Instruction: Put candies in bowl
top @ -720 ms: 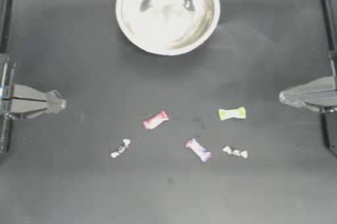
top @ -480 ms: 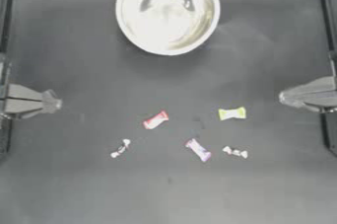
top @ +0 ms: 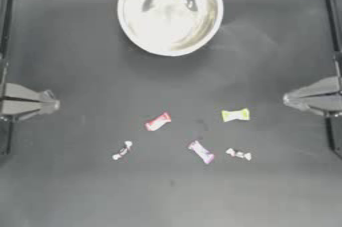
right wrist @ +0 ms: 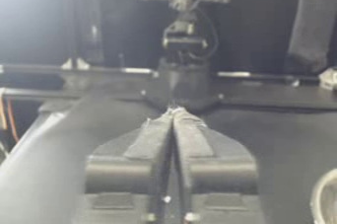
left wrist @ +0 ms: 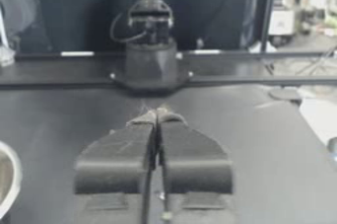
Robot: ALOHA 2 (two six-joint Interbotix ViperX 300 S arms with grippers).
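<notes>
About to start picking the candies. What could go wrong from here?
1. The purple-white candy and a small whitish candy lie close together; reaching for one may nudge the other.
2. The candies are tiny and flat on the table, so a grasp may slip.
3. The bowl sits far from them, so each carry is long. Both the left tool and the right tool are shut at the sides and must open first.
</notes>
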